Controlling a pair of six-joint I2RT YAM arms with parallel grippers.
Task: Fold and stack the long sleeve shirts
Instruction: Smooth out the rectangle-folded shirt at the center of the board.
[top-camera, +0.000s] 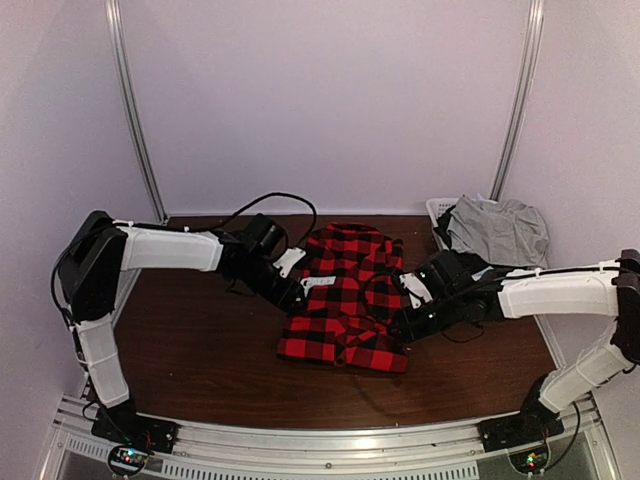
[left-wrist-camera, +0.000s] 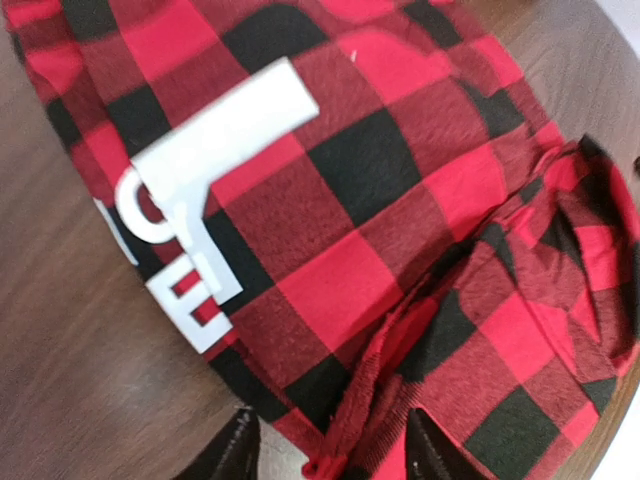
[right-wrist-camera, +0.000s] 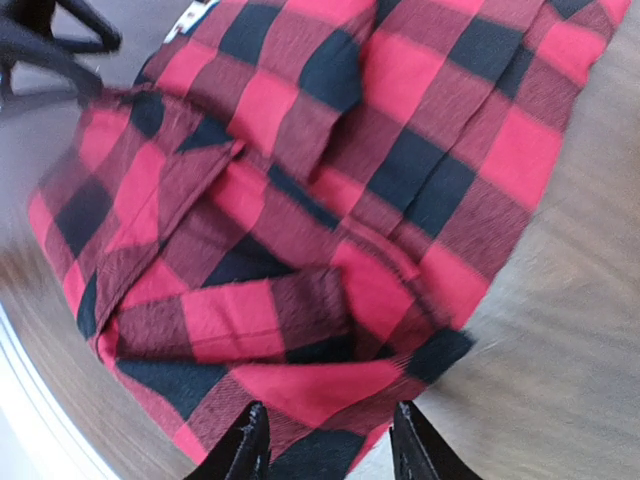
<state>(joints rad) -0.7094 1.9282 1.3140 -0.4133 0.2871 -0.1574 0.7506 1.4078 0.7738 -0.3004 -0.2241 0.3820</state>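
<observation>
A brown desk (top-camera: 200, 340) fills the lower frame. The red-and-black checked shirt (top-camera: 345, 300) lies partly folded at its centre. A white basket (top-camera: 437, 208) holding grey cloth (top-camera: 500, 230) sits at the upper right. The left claw (left-wrist-camera: 330, 455) and the right claw (right-wrist-camera: 325, 445) each have their fingers apart over an edge of the shirt, unclamped.

No legible txt anywhere. White letter-like mark (left-wrist-camera: 230, 125) on flannel shirt (left-wrist-camera: 370, 170), near shirt's edge, can't be read.

Shirt (top-camera: 345, 300) on table (top-camera: 200, 345) between left gripper (top-camera: 300, 292) and right gripper (top-camera: 405, 322); basket (top-camera: 437, 207) far right, cloth (top-camera: 500, 232) inside.
</observation>
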